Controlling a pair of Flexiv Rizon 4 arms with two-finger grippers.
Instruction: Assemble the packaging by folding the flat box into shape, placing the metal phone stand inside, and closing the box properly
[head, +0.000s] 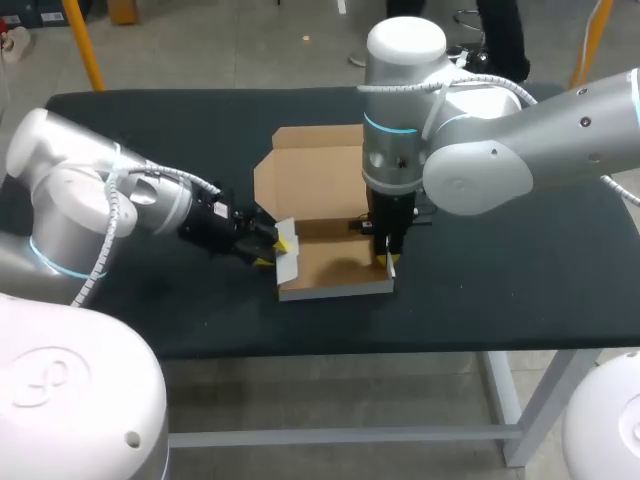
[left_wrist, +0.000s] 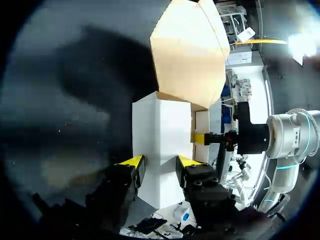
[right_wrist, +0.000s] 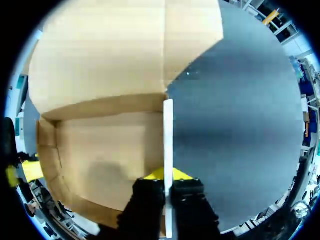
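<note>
Step in hand: folding the box into shape. Stand not yet placed, lid not closed.

- Brown cardboard box (head: 330, 268), white on its outer faces, sits mid-way across the black table (head: 520, 280). Tray part-formed: front wall up, lid panel (head: 315, 170) lying open and flat behind it.
- Right gripper (right_wrist: 168, 177) comes straight down on the right side wall (right_wrist: 168, 135). The pincer is together, clamped on the thin wall edge and holding it upright.
- Left gripper (head: 275, 250) is low at the left side wall (left_wrist: 162, 130), which leans rather than stands. The white face lies within its span. Cannot tell whether it is clamped on the wall or merely set against it.
- Metal phone stand: not in any view, location unknown.

Judgement: the tray is roughly half formed. Next move calls for bringing the left wall square to the floor and locking both side walls, presumably by tucking them against the front wall. The right hold should stay firm so the box does not slide. Risk: a released wall may spring back open.
</note>
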